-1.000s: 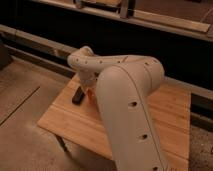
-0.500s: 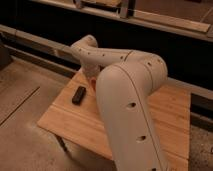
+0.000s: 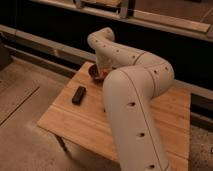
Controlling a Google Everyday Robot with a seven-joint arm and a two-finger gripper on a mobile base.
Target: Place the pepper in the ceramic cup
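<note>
My gripper (image 3: 101, 74) hangs at the end of the white arm, over the far left part of the wooden table (image 3: 75, 125). A bit of red-orange shows at its tip, the pepper (image 3: 103, 75), and the gripper is shut on it. Right beside it, on the left, sits a dark bowl (image 3: 93, 72), which the pepper hovers against or just above. The ceramic cup is hidden, probably behind the arm.
A black rectangular block (image 3: 79, 95) lies on the table's left side. The bulky white arm (image 3: 135, 105) covers the table's middle and right. A dark wall with a rail runs behind the table; concrete floor lies to the left.
The gripper has swung back and to the right with the pepper, from near the black block to the dark bowl at the far edge.
</note>
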